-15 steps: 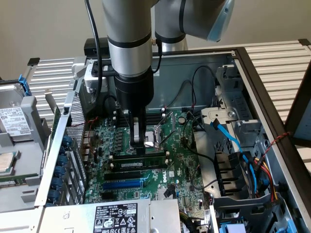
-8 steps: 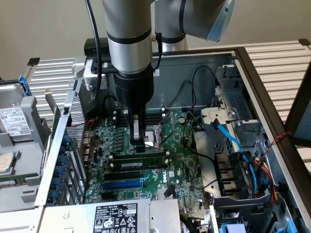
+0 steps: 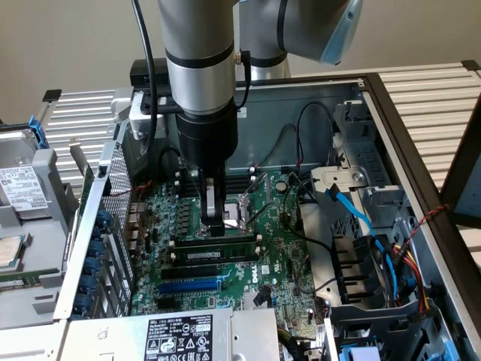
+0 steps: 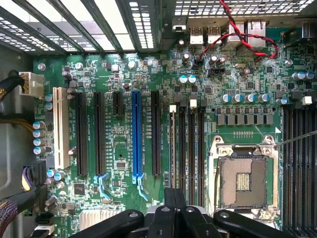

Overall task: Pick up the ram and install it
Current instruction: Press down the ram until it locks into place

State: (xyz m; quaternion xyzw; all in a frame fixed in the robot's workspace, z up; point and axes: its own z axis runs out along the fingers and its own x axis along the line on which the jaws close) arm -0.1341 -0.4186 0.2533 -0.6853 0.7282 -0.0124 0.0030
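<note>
the pincer (image 3: 213,226), fingers shut, stood at the frame's centre, tips down. the long green ram stick (image 3: 214,241) lay directly beneath, running left to right in its slot.

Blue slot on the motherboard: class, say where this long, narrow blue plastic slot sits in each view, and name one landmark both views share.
Exterior view: the long blue plastic slot lies low in the picture, just below a long black slot.
Wrist view: it runs between two long black slots.
Shared landmark: the square metal-framed processor socket.
</note>
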